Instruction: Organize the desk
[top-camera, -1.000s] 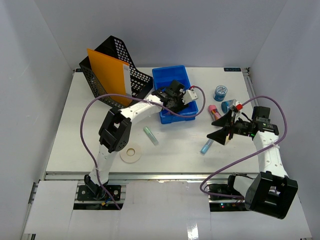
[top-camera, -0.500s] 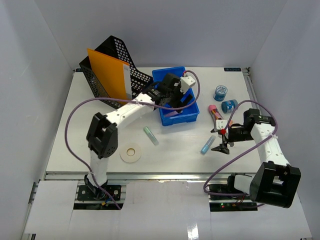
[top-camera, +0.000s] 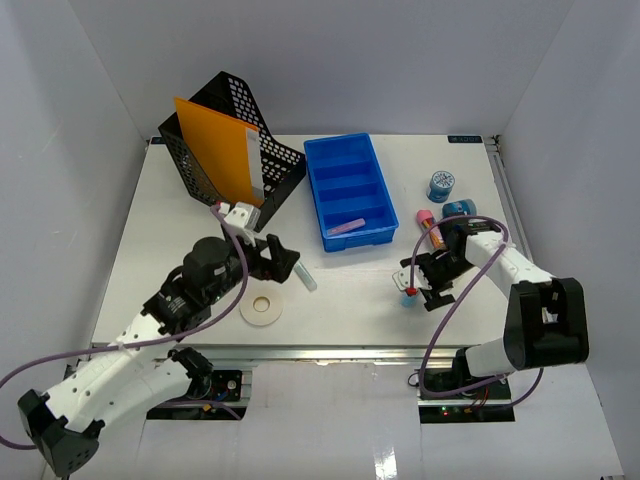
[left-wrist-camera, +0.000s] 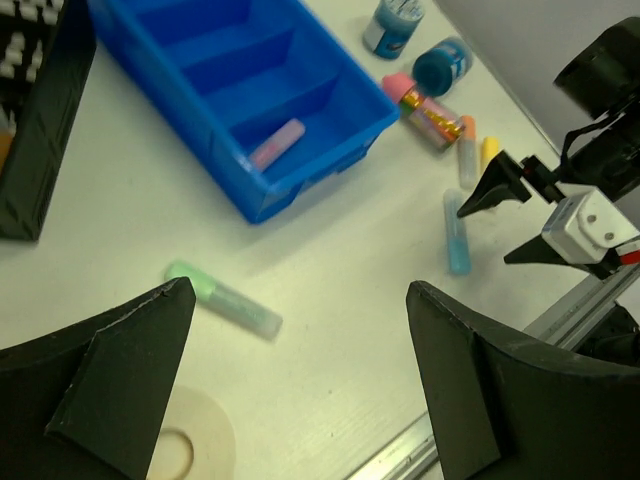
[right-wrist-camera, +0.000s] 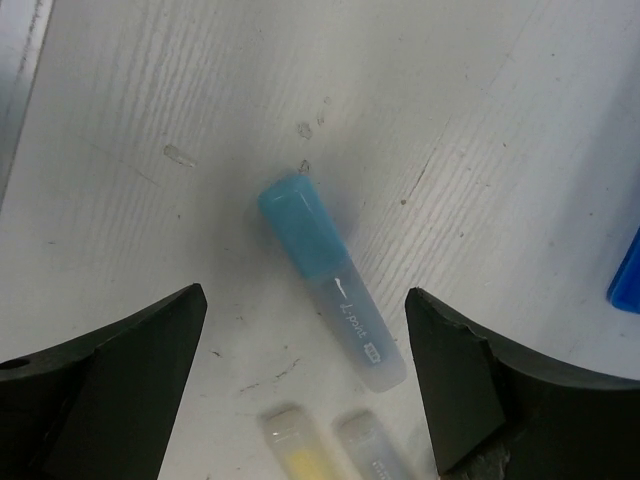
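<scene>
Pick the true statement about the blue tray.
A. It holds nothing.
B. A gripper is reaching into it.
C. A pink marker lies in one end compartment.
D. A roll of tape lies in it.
C: the pink marker lies alone in the end compartment of the blue tray nearest the arms, and the other compartments look bare.

top cam: I look down from above the near edge over the flat white rectangular desk (top-camera: 150, 220) | left wrist: mid-height, tilted forward past the blue plastic compartment tray (left-wrist-camera: 310, 165) | right wrist: close, straight down on the light-blue translucent marker (right-wrist-camera: 335, 295) | all three share that marker
</scene>
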